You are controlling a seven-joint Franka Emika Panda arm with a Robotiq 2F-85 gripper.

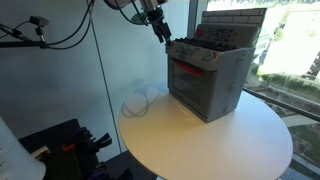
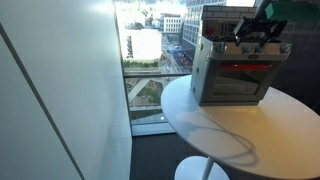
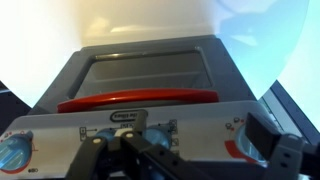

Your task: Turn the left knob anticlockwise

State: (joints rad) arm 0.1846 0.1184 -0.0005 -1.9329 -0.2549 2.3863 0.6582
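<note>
A grey toy oven (image 1: 208, 75) with a red door handle (image 3: 140, 100) stands on a round white table (image 1: 200, 140); it also shows in an exterior view (image 2: 235, 75). In the wrist view its white control panel carries a blue left knob (image 3: 10, 155) at the frame edge, two middle knobs (image 3: 158, 133) and a right knob with red markings (image 3: 243, 148). My gripper (image 3: 180, 143) is open and empty, close in front of the panel. Its right finger overlaps the right knob, far from the left knob. In both exterior views it (image 1: 160, 30) (image 2: 262, 35) hovers at the oven's top front edge.
A glass wall and window (image 2: 150, 50) stand beside the table. A faint looped shadow (image 1: 140, 103) lies on the tabletop next to the oven. Dark equipment and cables (image 1: 70, 145) sit below the table's edge.
</note>
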